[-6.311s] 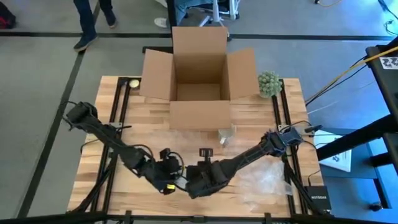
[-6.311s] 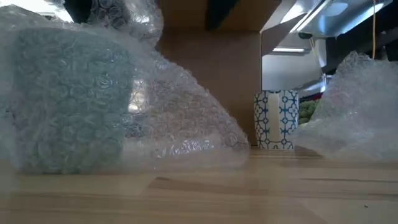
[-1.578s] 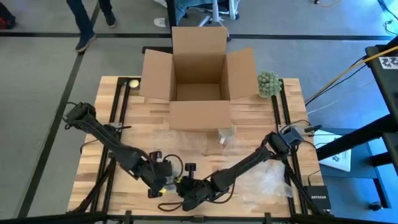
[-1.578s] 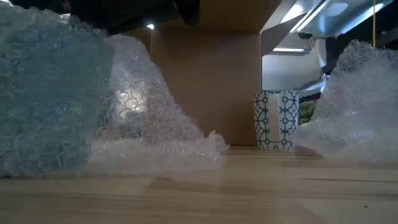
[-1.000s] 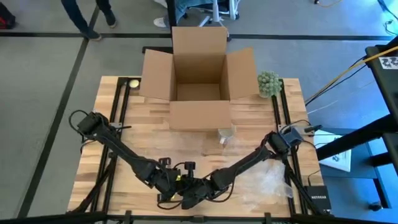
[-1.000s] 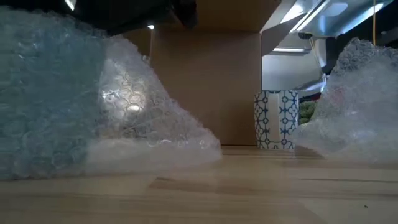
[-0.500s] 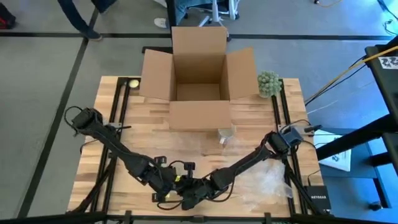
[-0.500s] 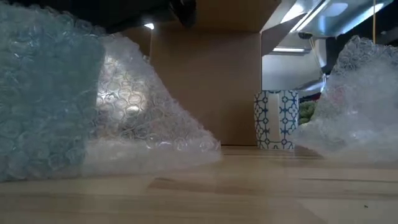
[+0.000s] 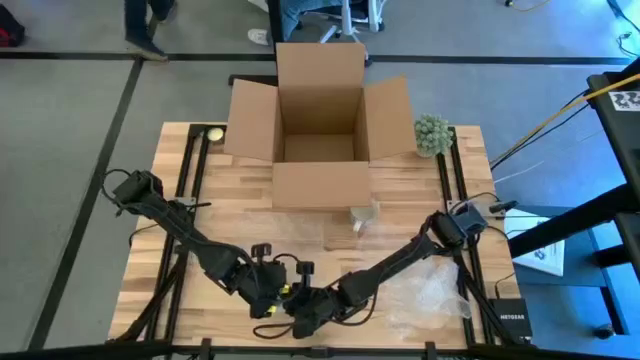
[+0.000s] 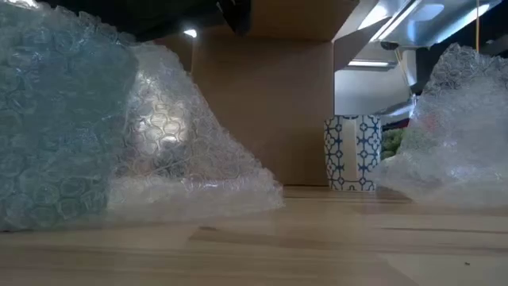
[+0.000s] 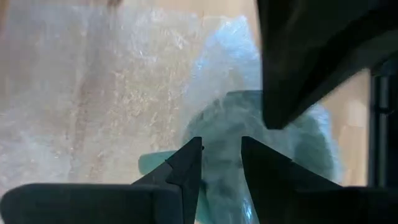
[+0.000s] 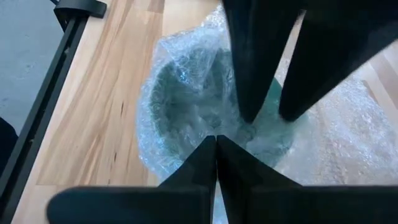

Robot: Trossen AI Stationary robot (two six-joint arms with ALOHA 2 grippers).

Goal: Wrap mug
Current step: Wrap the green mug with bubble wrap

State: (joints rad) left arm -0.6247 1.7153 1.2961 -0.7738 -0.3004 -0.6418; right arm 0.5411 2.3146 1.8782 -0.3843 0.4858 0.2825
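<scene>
Change, left arm: since half a second ago its wrist section shows slightly higher in the high view, at the same front-centre spot of the table (image 9: pixel 180 290); elbow and base unchanged.
Change, wrap: in the low view the bubble wrap (image 10: pixel 171 151) keeps nearly the same outline as half a second ago; its front skirt sits slightly differently on the wood.
Change, room: the person (image 9: pixel 145 25) beyond the far-left corner has stepped to a new spot on the floor.
Mug: a teal mug (image 12: pixel 186 106), covered in bubble wrap, stands near the front edge, left of centre, directly under both grippers.
Left gripper: the left gripper (image 11: pixel 221 163) is over the mug from the left side; fingertips clearly parted, with nothing pinched between them.
Right gripper: the right gripper (image 12: pixel 216 149) is over the mug from the right side; fingertips pressed together, clamped on wrap at the mug's rim.
Mug relative to grippers: the mug's open mouth faces up just beyond the right fingertips; the left arm's two fingers (image 12: pixel 255 56) reach into the same bundle from the opposite side. In the high view the two grippers meet, and the mug itself is hidden under them.
Spare wrap: a second loose heap (image 9: pixel 430 290) lies at the front right, well apart from the mug.
Box: an open box (image 9: pixel 320 130) stands at the back centre.
Cup: a blue-patterned cup (image 10: pixel 353 152) stands just in front of the box, apart from the bundle.
</scene>
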